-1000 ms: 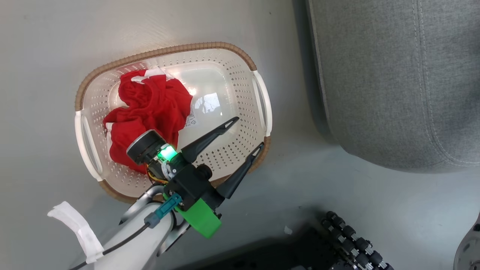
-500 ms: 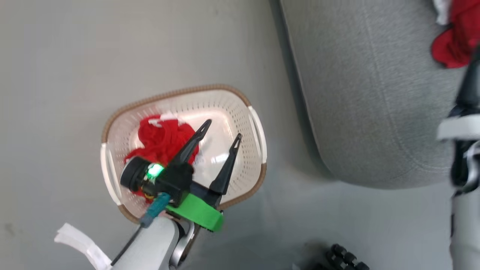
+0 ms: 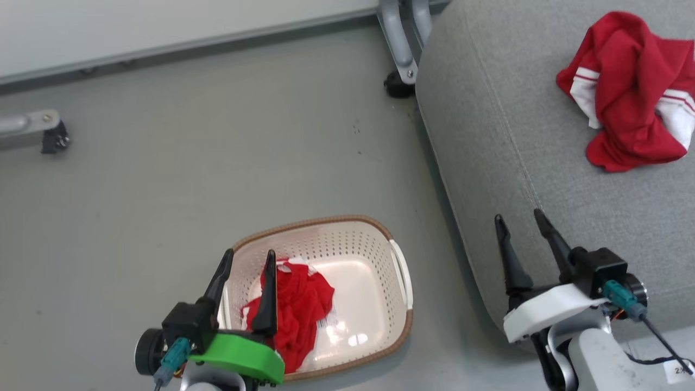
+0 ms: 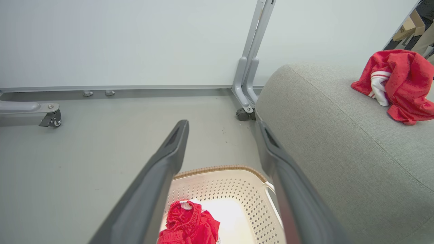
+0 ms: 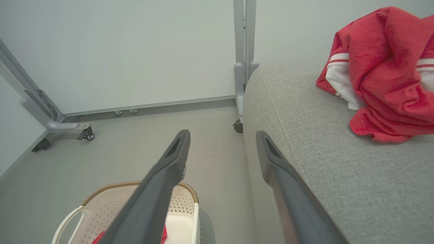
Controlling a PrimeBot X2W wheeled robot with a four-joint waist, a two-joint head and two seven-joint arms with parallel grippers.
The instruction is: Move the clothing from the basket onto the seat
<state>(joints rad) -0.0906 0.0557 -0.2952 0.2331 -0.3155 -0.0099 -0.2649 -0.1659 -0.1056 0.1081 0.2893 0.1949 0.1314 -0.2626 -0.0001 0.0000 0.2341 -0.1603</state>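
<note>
1. Clothing (image 3: 297,312) sits in two places. Closest to you is the near garment (image 4: 190,225), a crumpled red heap with a scrap of white trim. It lies in the left half of the basket (image 3: 347,244).
2. Your left gripper (image 3: 249,253) hangs over that heap with its fingers spread wide and nothing between them. In the head view one finger crosses the red fabric and the other lines up with the basket's left wall. You cannot tell from here whether either finger touches the cloth.
3. The basket stands on the grey floor (image 3: 163,190), near the seat (image 3: 488,163) with a strip of floor between them. The right half of its base is bare, and a printed label shows there.
4. Your right gripper (image 3: 517,215) is over the near rounded edge of the seat, wide open and empty. One fingertip lines up with the stitched seam and the other is just outside it, towards the floor.
5. Further back, the far garment (image 3: 630,92) lies bunched on top of the seat, well apart from your right gripper. It is red with white striped bands.
6. Past the seat's far corner a grey frame leg (image 3: 399,54) comes down to a dark caster just beside the cushion. A second leg (image 3: 30,124) with a caster sits far to your left. A pale wall panel (image 3: 163,21) closes the back.
</note>
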